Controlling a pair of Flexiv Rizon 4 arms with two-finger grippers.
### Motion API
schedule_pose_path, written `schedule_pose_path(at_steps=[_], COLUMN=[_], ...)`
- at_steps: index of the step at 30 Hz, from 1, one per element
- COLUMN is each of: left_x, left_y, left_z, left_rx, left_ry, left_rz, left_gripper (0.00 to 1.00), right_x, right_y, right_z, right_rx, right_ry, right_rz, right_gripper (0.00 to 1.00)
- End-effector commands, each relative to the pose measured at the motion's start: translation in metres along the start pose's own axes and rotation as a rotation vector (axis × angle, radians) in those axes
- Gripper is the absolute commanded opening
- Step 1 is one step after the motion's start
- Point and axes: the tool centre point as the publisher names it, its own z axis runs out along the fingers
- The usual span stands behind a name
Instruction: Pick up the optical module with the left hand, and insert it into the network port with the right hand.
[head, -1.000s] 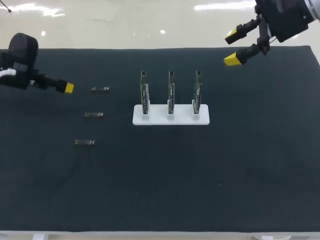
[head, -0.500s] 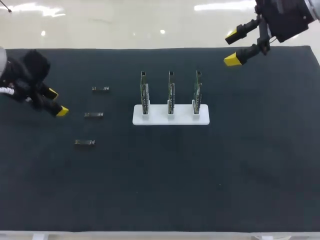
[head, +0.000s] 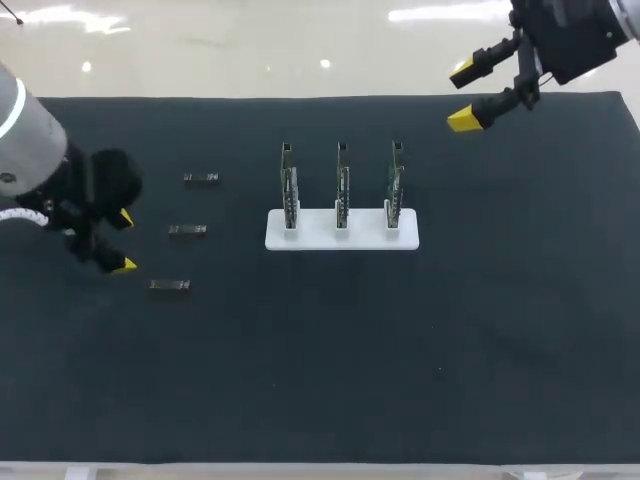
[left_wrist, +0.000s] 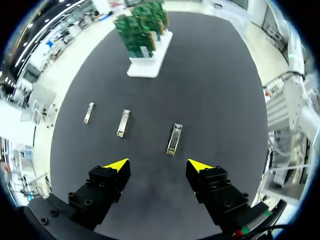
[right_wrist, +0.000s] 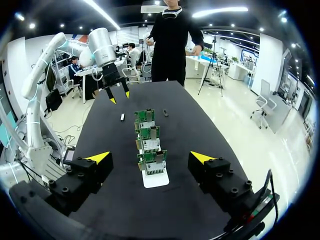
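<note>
Table (head: 320, 385) covered side to side with a dark matte mat (head: 480, 330); pale table rim (head: 300, 471) shows along near edge; lighting even across surface

Left tool (left_wrist: 159, 165) and right tool (right_wrist: 150, 157) — black, screw-studded, yellow-tipped; left arm (head: 25, 140) pale grey.

Green boards (head: 341, 185), white base (head: 341, 232), black mat (head: 400, 340).

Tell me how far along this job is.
Nothing done: all three optical modules lie on the mat. The open left pincer hovers by the nearest module; the right pincer waits open at the far corner. Grasping, handover and insertion into a circuit board's port remain.
</note>
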Motion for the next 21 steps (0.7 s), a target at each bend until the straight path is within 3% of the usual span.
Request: schedule_pose_path(at_steps=[1, 9, 21], left_x=[-0.008, -0.01, -0.008], left_y=[0.007, 0.002, -0.005], left_z=[0.009, 0.026, 0.045], left_rx=[0.029, 0.124, 0.139], left_ry=[0.088, 0.128, 0.127], left_rz=[0.033, 0.089, 0.065], left_gripper=[1.0, 1.0, 1.0], right_x=[0.001, 0.001, 0.001], right_y=[0.0, 0.0, 0.0], right_z=[0.0, 0.0, 0.0], right_rx=[0.0, 0.0, 0.0], right_ry=[-0.002, -0.002, -0.002], right_rz=[-0.001, -0.001, -0.001], right_gripper=[1.0, 1.0, 1.0])
